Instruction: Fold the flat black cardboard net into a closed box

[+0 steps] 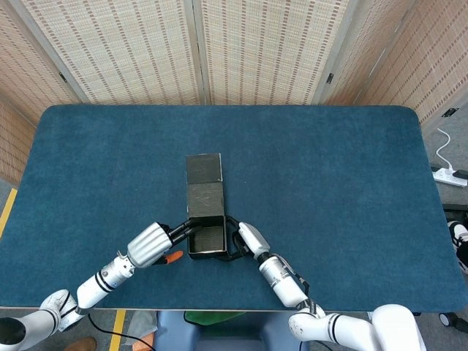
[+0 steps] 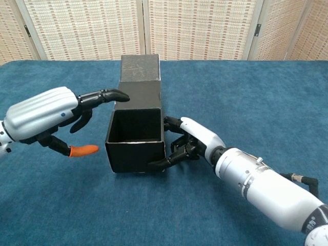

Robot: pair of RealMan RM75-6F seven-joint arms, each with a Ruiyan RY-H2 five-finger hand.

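On the blue table (image 1: 329, 183), the half-folded box (image 2: 135, 137) is sitting near my edge, mouth open. My right hand (image 2: 192, 144) is gripping its right wall. My left hand (image 2: 48, 115) is hanging beside it with fingers spread, holding nothing.

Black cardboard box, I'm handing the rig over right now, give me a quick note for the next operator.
Left hand: off the box, fingers apart, one fingertip near the top left edge.
Right hand: fingers pressed on the box's right wall and lower front corner.
Black box: on the blue table, walls upright, top open, lid flap lying out behind.
Done: the body is formed.
Left: fold the lid over and close it.
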